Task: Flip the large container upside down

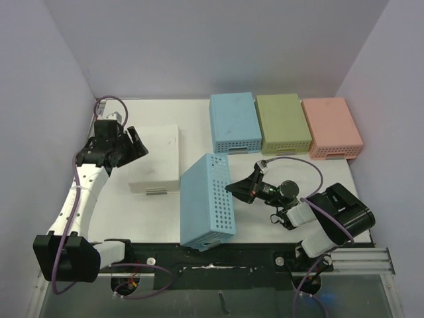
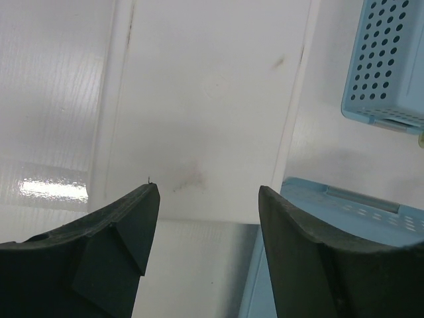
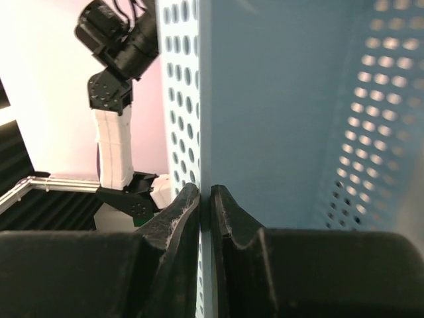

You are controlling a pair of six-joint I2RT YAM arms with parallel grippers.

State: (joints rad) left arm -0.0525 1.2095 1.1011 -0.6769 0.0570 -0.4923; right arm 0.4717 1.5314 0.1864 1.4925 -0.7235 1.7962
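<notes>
The large light-blue perforated container (image 1: 207, 202) stands tipped on its side near the table's front middle, its base facing left and its open side toward the right arm. My right gripper (image 1: 232, 187) is shut on the container's perforated wall; in the right wrist view the fingers (image 3: 187, 212) pinch the wall's rim (image 3: 205, 132), one inside and one outside. My left gripper (image 1: 136, 144) is open and empty, held above the left edge of a white upside-down container (image 1: 156, 159). In the left wrist view the jaws stand wide apart over that white container (image 2: 199, 119), and the blue container's edge (image 2: 358, 205) shows at lower right.
Three upside-down containers line the back: light blue (image 1: 234, 122), olive green (image 1: 283, 123), and salmon pink (image 1: 331, 127). The right arm's cable (image 1: 298, 162) loops over the table. A black rail (image 1: 252, 255) runs along the front edge. Walls close in at left, right and back.
</notes>
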